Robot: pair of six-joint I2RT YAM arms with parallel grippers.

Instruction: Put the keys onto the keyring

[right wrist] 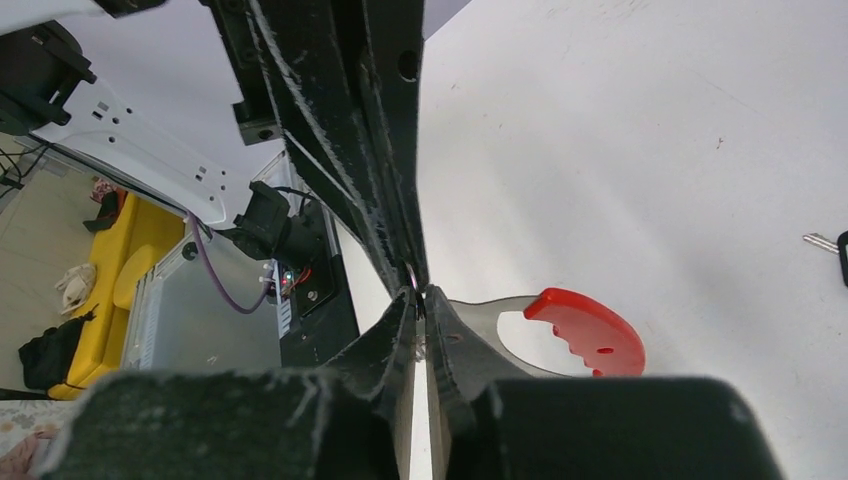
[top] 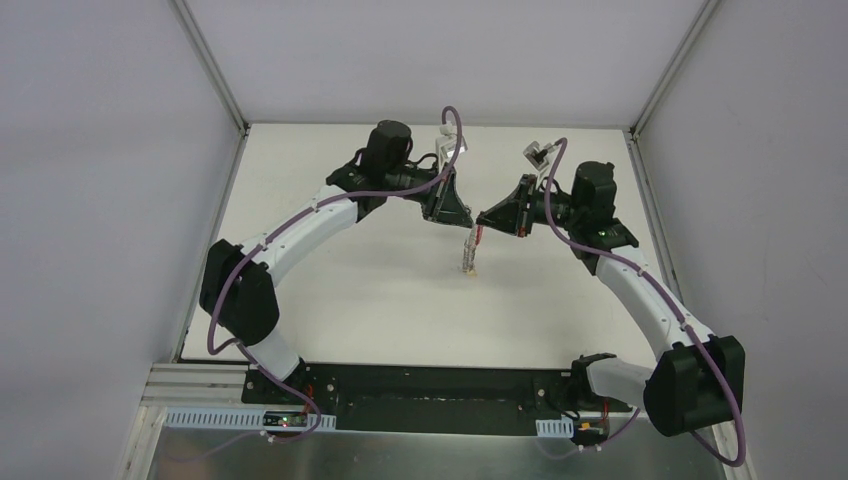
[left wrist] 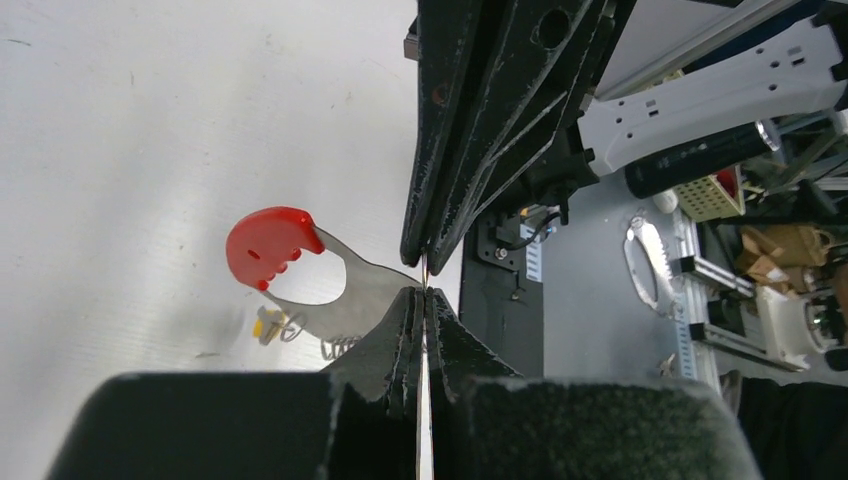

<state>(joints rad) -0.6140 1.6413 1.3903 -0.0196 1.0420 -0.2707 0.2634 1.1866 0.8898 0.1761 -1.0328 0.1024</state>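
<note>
The keys [top: 469,256] hang in a bunch between my two grippers, above the white table [top: 350,290]. In the left wrist view the strap's red end [left wrist: 268,245] and grey blade [left wrist: 352,292] stick out to the left. The yellow-headed key [left wrist: 264,325] and small rings [left wrist: 340,348] dangle below them. My left gripper [left wrist: 423,292] is shut on a thin metal edge of the bunch. My right gripper [right wrist: 420,293] meets it tip to tip, pinched on the strap's grey blade beside the red end [right wrist: 592,332]. A black loop, apparently the keyring [right wrist: 843,256], is cut off by the frame's edge beside a silver key tip [right wrist: 820,242].
A small silver-and-dark camera is mounted on the right arm. Grey walls close the table in on three sides. The black base plate [top: 420,398] with both arm bases runs along the near edge.
</note>
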